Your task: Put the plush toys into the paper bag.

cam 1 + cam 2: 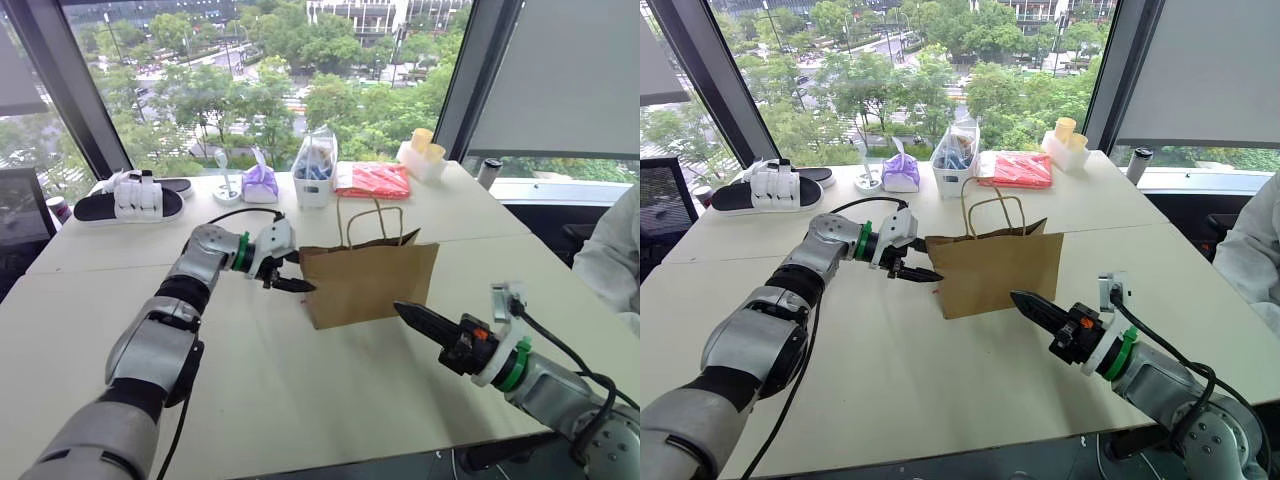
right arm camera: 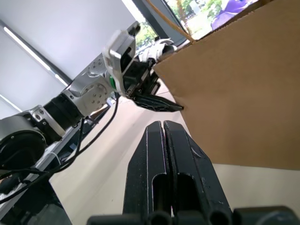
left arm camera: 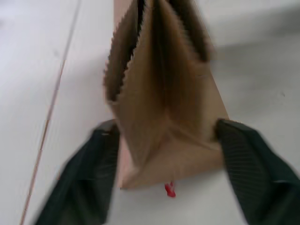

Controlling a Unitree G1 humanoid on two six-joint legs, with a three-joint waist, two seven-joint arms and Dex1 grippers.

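Left pincer (image 1: 290, 284) spread at the paper bag (image 1: 368, 281) end, right pincer (image 1: 418, 319) pressed together, empty.
Brace the bag's folded side gently; avoid tipping it on the tabletop (image 1: 300, 390).

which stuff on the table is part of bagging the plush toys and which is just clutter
Job: paper bag; left gripper, open astride the bag's side edge; right gripper, shut, in front of the bag.

Lying about: purple pouch; clear plastic bag of items; red packet; black and white slippers.
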